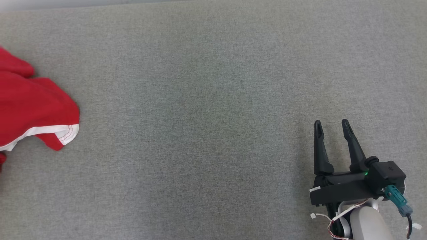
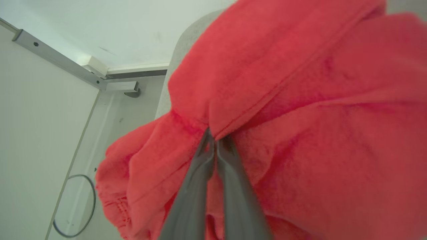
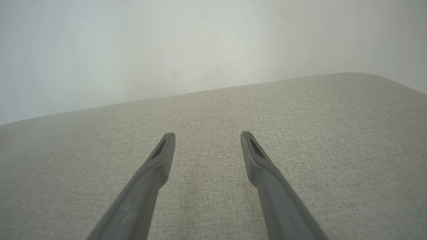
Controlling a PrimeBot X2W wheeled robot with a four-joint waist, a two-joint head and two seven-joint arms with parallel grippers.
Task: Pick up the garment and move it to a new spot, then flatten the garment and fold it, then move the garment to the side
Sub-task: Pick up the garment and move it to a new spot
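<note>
Here, the gray cloth-covered surface (image 1: 213, 100) spread wide under and ahead of the right gripper (image 1: 330, 121). The red garment (image 1: 30, 100), with its white band, lay crumpled on it far off to that gripper's left, well apart from it. The left gripper (image 2: 215, 141) had its two fingers pressed together on a seamed fold of the garment, with red cloth bunched ahead of and around the tips, while the right gripper's fingers stood spread apart over the bare gray surface, pointing away from the robot.
</note>
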